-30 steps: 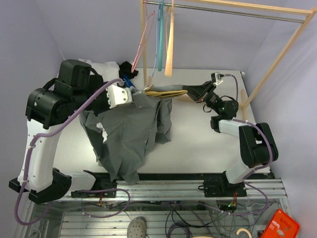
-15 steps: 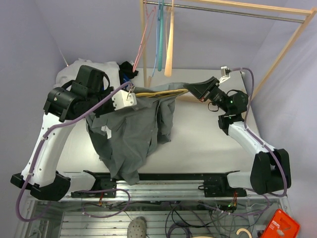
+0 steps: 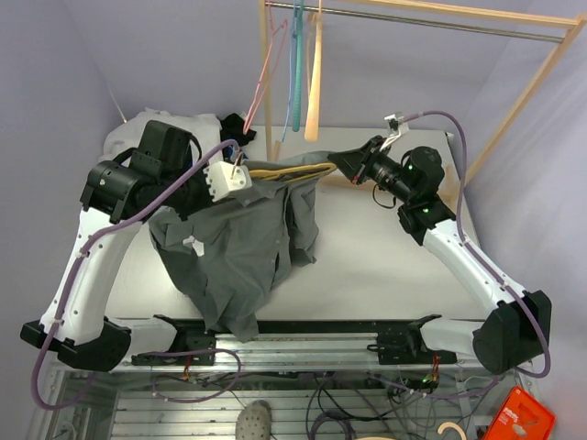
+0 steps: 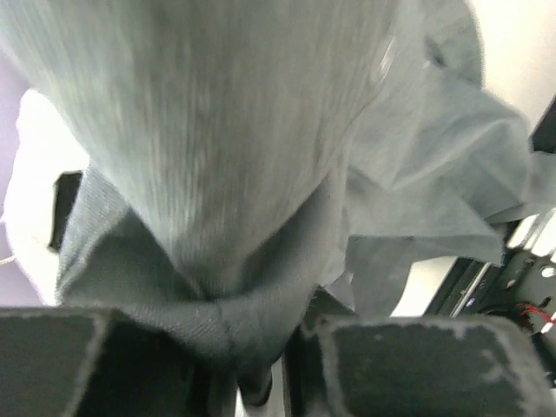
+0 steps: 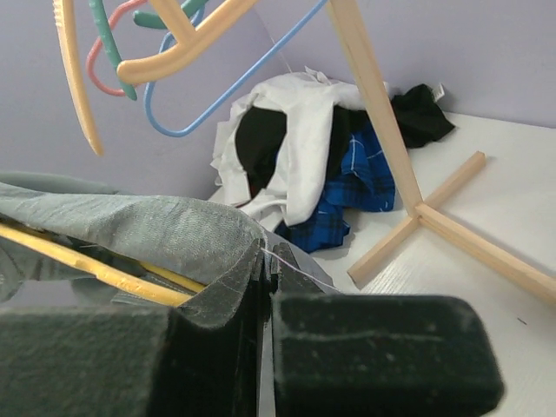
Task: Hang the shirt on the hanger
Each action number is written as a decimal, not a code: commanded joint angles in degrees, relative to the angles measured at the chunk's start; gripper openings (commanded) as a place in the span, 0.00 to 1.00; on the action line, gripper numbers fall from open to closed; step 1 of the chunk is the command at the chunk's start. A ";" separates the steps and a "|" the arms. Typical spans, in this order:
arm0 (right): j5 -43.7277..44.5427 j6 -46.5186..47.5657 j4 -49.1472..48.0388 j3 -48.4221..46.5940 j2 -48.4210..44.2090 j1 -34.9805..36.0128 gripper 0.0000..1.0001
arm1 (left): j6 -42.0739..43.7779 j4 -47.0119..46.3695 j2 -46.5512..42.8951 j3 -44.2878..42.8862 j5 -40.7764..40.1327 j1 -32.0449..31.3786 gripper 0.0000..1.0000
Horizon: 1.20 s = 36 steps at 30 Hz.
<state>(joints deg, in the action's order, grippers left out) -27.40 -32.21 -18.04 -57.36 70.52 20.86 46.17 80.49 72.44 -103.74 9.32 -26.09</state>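
Note:
The grey shirt [image 3: 240, 243] hangs between my two grippers, and its lower part drapes down to the table's near edge. The yellow hanger [image 3: 286, 169] lies across inside the shirt's top, with its bar showing between the grippers. I cannot make out its hook. My left gripper [image 3: 235, 176] is starting to open on bunched shirt fabric [image 4: 217, 226], still between the pads [image 4: 417, 365]. My right gripper [image 3: 341, 163] is shut on a shirt edge [image 5: 156, 230]. The hanger's yellow bars [image 5: 91, 265] run just left of that gripper [image 5: 268, 278].
A pile of clothes lies at the back left, including a white garment [image 3: 138, 128] [image 5: 295, 130] and a blue plaid one [image 5: 352, 187]. A wooden rack [image 3: 514, 110] stands at the back with pink, teal and cream hangers [image 3: 295, 64]. The rack's foot [image 5: 434, 217] lies close to my right gripper.
My right gripper has moved left and slightly up with the shirt edge. My left arm has lowered its end. The shirt hangs a little lower on the left.

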 commanded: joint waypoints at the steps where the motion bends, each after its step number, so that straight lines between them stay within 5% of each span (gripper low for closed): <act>1: -1.07 2.65 2.09 -4.13 0.32 5.56 0.00 | -6.02 -3.83 3.06 -1.38 15.10 -0.36 0.35; 10: 4.33 6.78 9.18 -9.73 1.47 14.09 0.00 | -8.31 -3.37 8.63 -4.06 30.44 -0.37 0.57; 13: 4.96 7.05 9.45 -10.58 1.93 16.20 0.00 | -9.27 -4.59 10.16 -4.99 31.87 -0.36 0.40; 15: 5.26 7.02 9.98 -11.21 2.51 17.63 0.00 | -9.03 -5.30 11.08 -5.49 32.32 -0.37 0.13; 17: 5.56 7.51 11.04 -12.49 3.22 18.81 0.00 | -9.97 -6.59 12.06 -5.53 30.74 -0.37 0.07; 28: 16.58 16.91 27.45 -20.02 -0.73 19.23 0.00 | -9.80 -15.64 7.85 6.13 -8.25 -0.63 0.07; 36: 19.85 16.08 29.25 -25.56 -4.48 19.22 0.00 | -9.06 -17.32 5.81 15.95 -14.81 -0.63 0.07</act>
<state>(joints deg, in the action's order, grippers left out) -0.16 -12.97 20.25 -75.02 71.57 36.86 37.21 64.55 74.74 -93.82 9.13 -26.48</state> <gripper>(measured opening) 0.018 0.142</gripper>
